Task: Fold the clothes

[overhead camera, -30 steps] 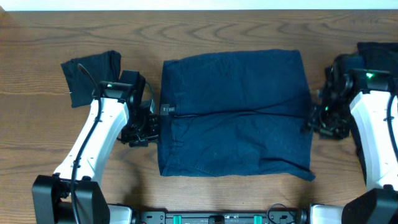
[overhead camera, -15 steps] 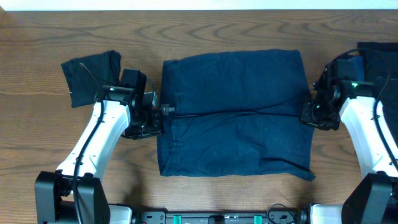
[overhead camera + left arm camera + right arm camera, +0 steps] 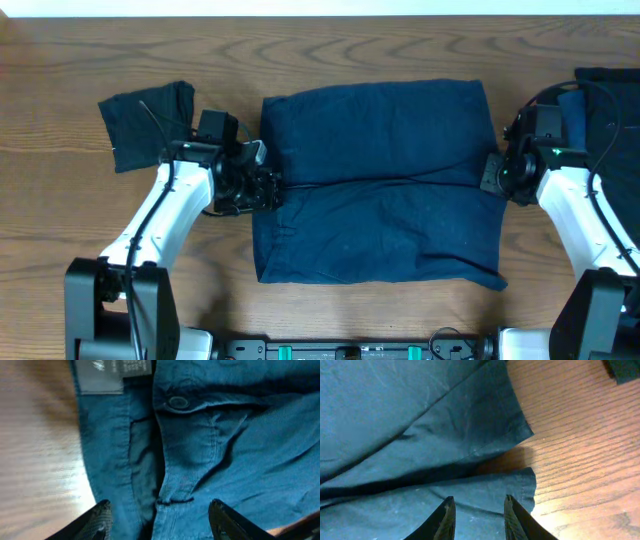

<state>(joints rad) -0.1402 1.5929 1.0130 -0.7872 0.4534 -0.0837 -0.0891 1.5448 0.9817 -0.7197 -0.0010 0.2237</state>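
Nearest the base, the navy shorts [image 3: 380, 200] lie spread flat in the middle of the wooden table [image 3: 60, 230], which looks to me like the setup for a fold across the middle. The waist points to 9 o'clock and the legs to 3 o'clock, so the long axis runs 9 to 3, with the split between the two legs lying along that same line. The left gripper [image 3: 160, 525] sits at the 9 o'clock edge with its jaws wide open, straddling the waistband [image 3: 107, 450] just below the button [image 3: 176, 402] and the grey label [image 3: 100, 375]. It has nothing pinched, and I'd guess it's lining up a grab at the fly. The right gripper [image 3: 479, 520] is at the 3 o'clock edge over the leg hems [image 3: 522, 487], right where the two legs part. Its jaws are only a little apart, with the cloth lying flat between them and no grip that I can see. One arm at each end makes sense if both ends get lifted together. Farther back, a small dark folded piece [image 3: 145, 125] sits at 10 o'clock, probably done already. Another dark garment [image 3: 608, 100] lies at 2 o'clock, partly cut off at the table's edge, so I can't tell what shape it's in.
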